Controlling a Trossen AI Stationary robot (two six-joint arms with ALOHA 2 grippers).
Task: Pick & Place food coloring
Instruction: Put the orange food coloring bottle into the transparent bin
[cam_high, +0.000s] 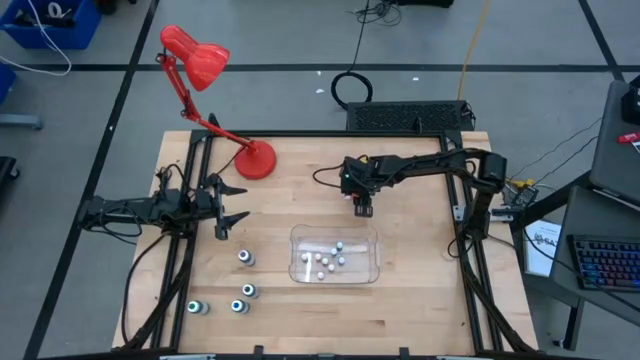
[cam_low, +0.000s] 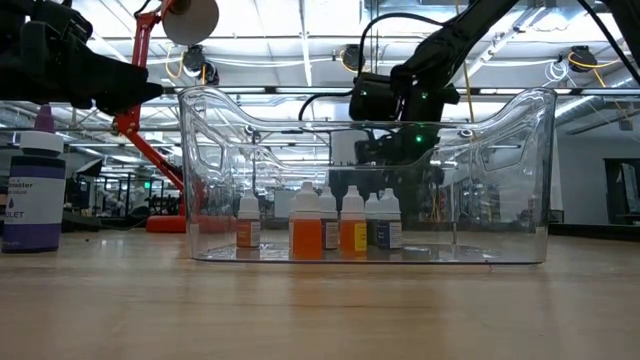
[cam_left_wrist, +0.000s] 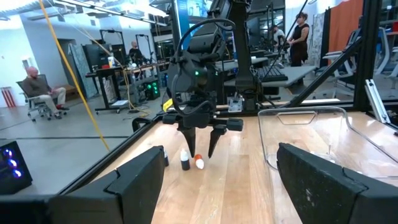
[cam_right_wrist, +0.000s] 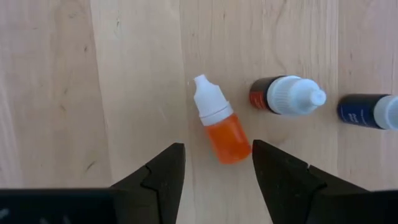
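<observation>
The right gripper (cam_right_wrist: 214, 171), jaws part-open and empty, straddles a toppled orange bottle (cam_right_wrist: 221, 127), cap toward eleven o'clock; light, smooth, probably roll-prone, best pinched mid-body

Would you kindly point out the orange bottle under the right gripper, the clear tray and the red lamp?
orange bottle (cam_right_wrist: 226, 137), right wrist view, orange body.
clear tray (cam_high: 298, 236), high view, left rim.
red lamp (cam_high: 197, 58), high view, shade.
</observation>
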